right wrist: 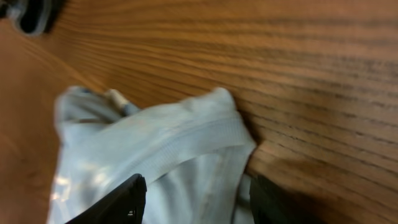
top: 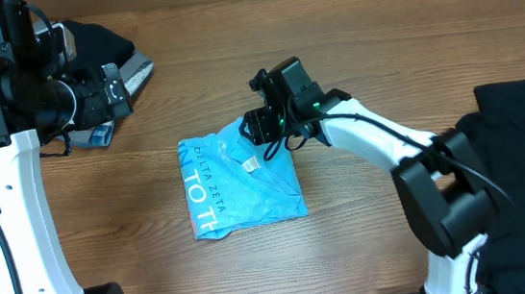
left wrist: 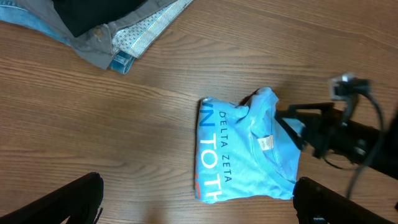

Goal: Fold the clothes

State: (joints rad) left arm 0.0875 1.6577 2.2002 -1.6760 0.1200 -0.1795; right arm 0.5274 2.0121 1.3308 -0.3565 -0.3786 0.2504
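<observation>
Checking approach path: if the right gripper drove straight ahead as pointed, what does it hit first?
The blue T-shirt: its ribbed edge lies directly ahead of the right gripper, between its open fingers. The wooden table is just under it; depth unclear.

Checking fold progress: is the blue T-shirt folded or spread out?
Folded: the T-shirt lies as a compact rectangle, lettering along one edge, collar tag showing.

T-shirt (top: pixel 240 188): soft matt cloth, ribbed collar | table (top: pixel 378 39): smooth grained wood
</observation>
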